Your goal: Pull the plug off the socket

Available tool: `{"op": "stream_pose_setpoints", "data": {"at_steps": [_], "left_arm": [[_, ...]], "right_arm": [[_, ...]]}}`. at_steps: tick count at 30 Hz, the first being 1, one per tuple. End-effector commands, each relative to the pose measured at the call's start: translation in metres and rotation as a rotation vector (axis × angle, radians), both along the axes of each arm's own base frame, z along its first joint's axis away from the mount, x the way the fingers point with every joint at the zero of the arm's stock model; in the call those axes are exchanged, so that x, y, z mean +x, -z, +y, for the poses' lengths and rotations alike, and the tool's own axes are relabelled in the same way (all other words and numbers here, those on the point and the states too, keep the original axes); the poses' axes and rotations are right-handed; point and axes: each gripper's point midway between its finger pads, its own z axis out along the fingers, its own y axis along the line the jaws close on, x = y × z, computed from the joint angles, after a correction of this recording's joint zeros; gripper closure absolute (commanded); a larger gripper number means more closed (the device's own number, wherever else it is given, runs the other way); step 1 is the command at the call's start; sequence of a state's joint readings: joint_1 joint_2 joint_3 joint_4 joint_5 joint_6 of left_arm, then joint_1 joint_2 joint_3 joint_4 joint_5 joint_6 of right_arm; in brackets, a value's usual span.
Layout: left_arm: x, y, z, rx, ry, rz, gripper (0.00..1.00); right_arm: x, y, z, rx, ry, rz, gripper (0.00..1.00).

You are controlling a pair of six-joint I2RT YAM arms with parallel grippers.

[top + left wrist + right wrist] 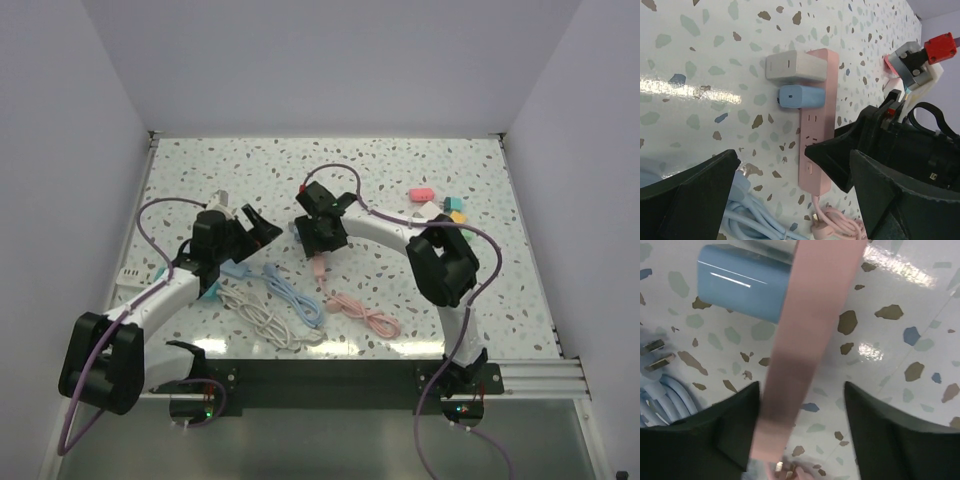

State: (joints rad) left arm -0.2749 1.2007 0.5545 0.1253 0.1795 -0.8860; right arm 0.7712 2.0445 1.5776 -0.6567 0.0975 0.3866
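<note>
Between the spread fingers of the right gripper point(801, 392) runs the pink power strip point(817, 115), straddled rather than clamped, with a gap showing on one side. Just beside it the left gripper point(790, 170) hangs wide apart, holding nothing. By my reading no plug is out yet: both sit seated in the strip, one white plug point(792, 66) and one blue plug point(797, 96), next to each other. Left to do: brace the strip, grip a plug, draw it free. Further out lie three loose cables: a white cable point(265, 320), a blue cable point(295, 295) and a pink cable point(365, 315). Four small coloured blocks point(421, 192) lie near the table's right side
</note>
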Motion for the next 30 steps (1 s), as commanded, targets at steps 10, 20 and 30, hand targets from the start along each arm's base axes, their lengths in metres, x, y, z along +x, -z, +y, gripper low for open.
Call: {"op": "stream_pose_setpoints", "data": {"at_steps": [10, 20, 30], "left_arm": [[-0.003, -0.011, -0.024, -0.038, 0.185, -0.084, 0.00], [-0.004, -0.027, -0.076, -0.224, 0.415, -0.174, 0.00], [0.017, -0.047, -0.098, -0.430, 0.391, -0.195, 0.00]], "right_arm": [[0.004, -0.058, 0.023, 0.331, 0.016, 0.021, 1.00], [-0.008, -0.148, 0.027, 1.169, -0.031, 0.303, 1.00], [-0.015, -0.160, 0.029, 1.341, 0.018, 0.386, 1.00]]}}
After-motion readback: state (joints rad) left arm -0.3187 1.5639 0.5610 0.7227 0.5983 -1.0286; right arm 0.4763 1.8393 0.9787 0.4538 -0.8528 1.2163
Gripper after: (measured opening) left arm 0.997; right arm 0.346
